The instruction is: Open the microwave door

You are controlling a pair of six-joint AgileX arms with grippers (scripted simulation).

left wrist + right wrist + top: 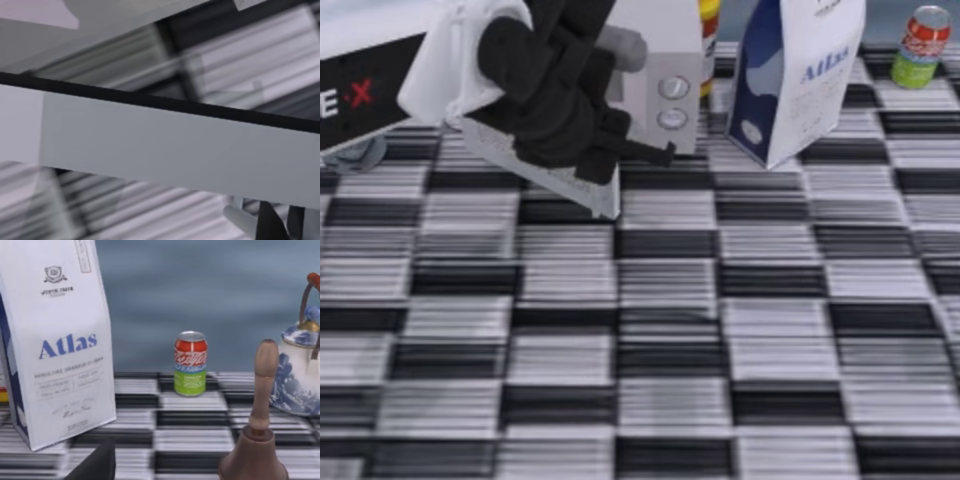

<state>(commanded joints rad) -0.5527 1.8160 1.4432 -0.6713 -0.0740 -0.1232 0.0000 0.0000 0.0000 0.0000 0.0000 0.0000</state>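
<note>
Worktop: black, grey and white striped checker pattern. Standing on it along the far edge: microwave at left-centre; blue-and-white Atlas carton just to its right; red-and-green soda can far right. Right wrist view adds a wooden hand bell and a blue-and-white teapot.

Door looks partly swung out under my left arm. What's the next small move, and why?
Probably keep sweeping the left gripper outward and toward the top view's left. The microwave door already stands angled away from the microwave but is not fully open, and the gripper sits by the door near the knob panel.
</note>
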